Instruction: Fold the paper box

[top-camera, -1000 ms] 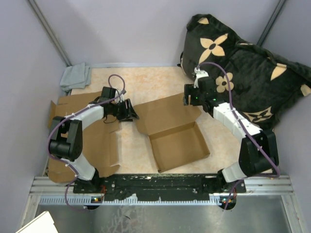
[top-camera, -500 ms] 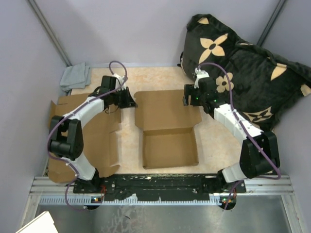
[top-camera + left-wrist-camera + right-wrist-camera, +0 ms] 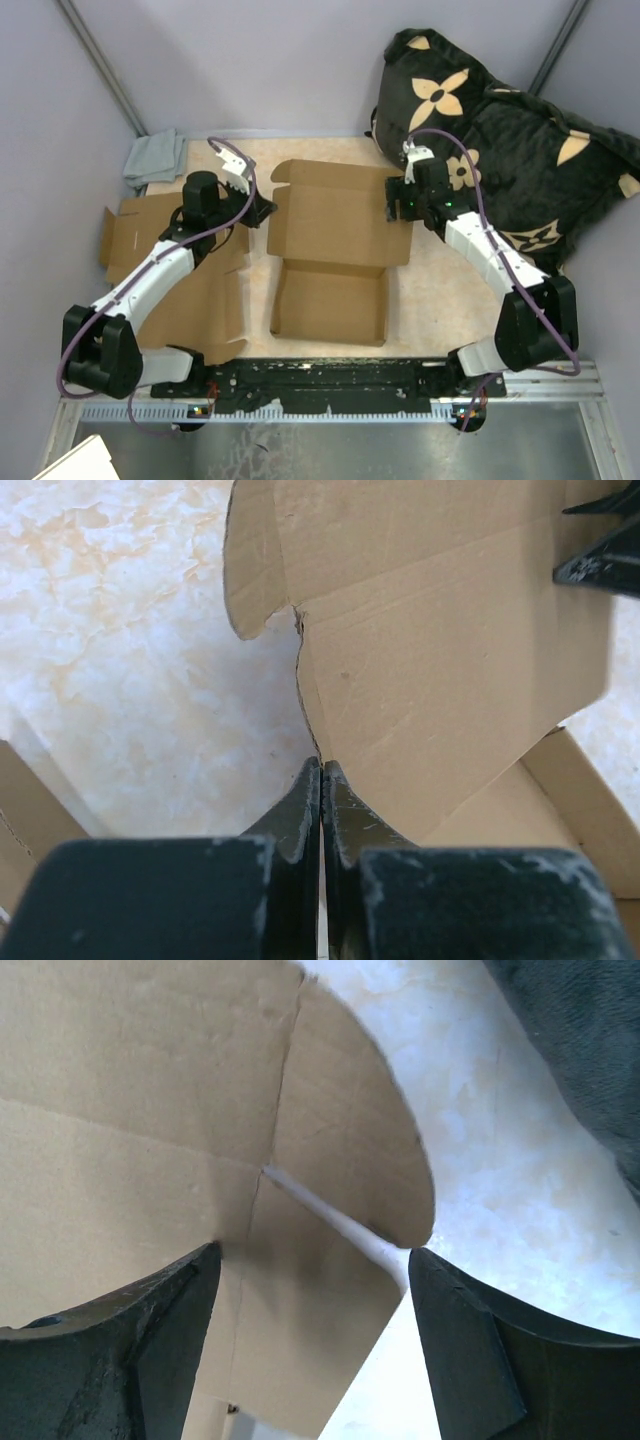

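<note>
The brown paper box [image 3: 330, 300] lies open in the middle of the table, its lid [image 3: 340, 215] raised at a slant behind the tray. My left gripper [image 3: 262, 208] is shut on the lid's left edge. In the left wrist view the cardboard edge [image 3: 312, 720] runs straight into the closed tips of the left gripper [image 3: 321, 767]. My right gripper [image 3: 400, 205] stands open over the lid's right edge. In the right wrist view the right gripper [image 3: 315, 1252] has its fingers [image 3: 150, 1340] on either side of a rounded side flap [image 3: 350, 1160], apart from it.
Flat cardboard sheets [image 3: 190, 290] lie along the left side under the left arm. A grey cloth [image 3: 155, 158] sits in the back left corner. A black cushion with tan flowers [image 3: 500, 130] fills the back right, close behind the right arm. A metal rail [image 3: 330, 382] runs along the front.
The left gripper shut on the lid's edge and drew back and up. The box swung from skewed to square with the table and shifted left. The right gripper hardly moved.
</note>
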{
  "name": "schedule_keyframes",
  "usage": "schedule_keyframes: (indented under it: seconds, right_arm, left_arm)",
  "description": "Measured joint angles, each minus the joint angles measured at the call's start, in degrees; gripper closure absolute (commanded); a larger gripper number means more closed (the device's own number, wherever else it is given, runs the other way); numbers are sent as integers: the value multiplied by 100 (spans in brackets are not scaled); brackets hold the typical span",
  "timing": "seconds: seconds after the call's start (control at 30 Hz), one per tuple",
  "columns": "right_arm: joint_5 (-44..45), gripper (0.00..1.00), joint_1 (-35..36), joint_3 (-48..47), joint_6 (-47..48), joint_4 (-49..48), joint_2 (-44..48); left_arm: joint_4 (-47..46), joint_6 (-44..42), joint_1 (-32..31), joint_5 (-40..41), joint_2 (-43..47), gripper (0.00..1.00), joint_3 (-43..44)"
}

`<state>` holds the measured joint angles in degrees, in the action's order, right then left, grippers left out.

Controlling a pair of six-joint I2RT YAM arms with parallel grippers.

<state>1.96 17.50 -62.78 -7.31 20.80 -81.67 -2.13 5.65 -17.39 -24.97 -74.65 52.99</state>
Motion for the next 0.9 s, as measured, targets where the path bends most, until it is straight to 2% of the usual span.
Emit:
schedule_keyframes:
  seconds: [0.2,0.3,0.47,0.63,0.8,0.9]
  right_arm:
    - [85,22,-44,2,219,105,354]
    - [-114,27,-138,2,286,70,468]
    - [-778,61,-203,2,361,133,468]
    - [-1438,86,-205,2,385,310,468]
    - [-1762,100,-208,0,267,404,468]
    - [-1729,100,-223,2,105,391,468]
  left_arm:
    - [-387,-330,-127,144,374,100,-411]
    - [-575,-448,-155,168,564,100,-472]
    - [-758,-568,-190,208,662,100,-496]
    - [-828,-597,-203,293,693,100,-568]
    - [-901,-597,-243,345,804,100,-634]
    - [-944,-595,-291,411,866,100,-682]
